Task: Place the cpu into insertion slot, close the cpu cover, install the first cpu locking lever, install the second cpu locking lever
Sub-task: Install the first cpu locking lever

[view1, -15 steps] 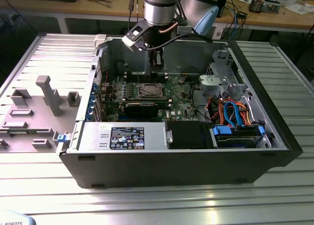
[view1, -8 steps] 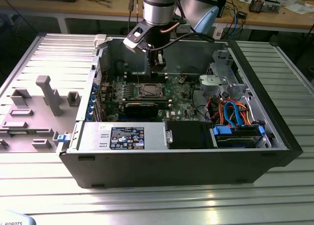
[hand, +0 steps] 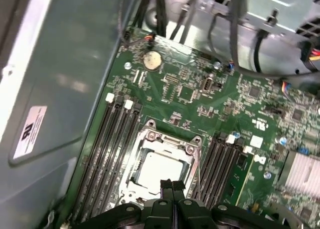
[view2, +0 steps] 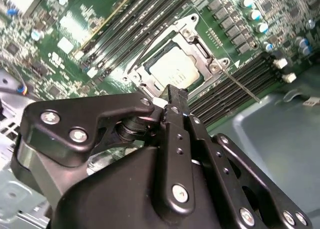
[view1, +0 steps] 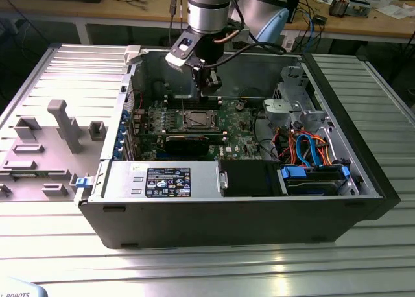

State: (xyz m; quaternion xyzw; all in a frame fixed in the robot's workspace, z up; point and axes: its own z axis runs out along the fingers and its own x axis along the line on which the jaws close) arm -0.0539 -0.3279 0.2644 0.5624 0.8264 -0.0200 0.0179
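Grey metal slats make the table [view1: 272,271] under an open computer case [view1: 259,225]. Close up, the gripper [hand: 172,185] has its two fingers pressed together and holds nothing. Just under its tips, the cpu [hand: 159,170] sits in the insertion slot [view1: 187,120]. Around it, the cpu cover [hand: 167,141] looks folded down. One thin locking lever [view2: 241,85] sticks out past the slot, so I think the levers are not locked yet. Farther off lies the green board [hand: 200,96].

Memory slots [hand: 107,154] flank cpu cover [hand: 167,141]; chassis wall [hand: 65,79] near; space above open.
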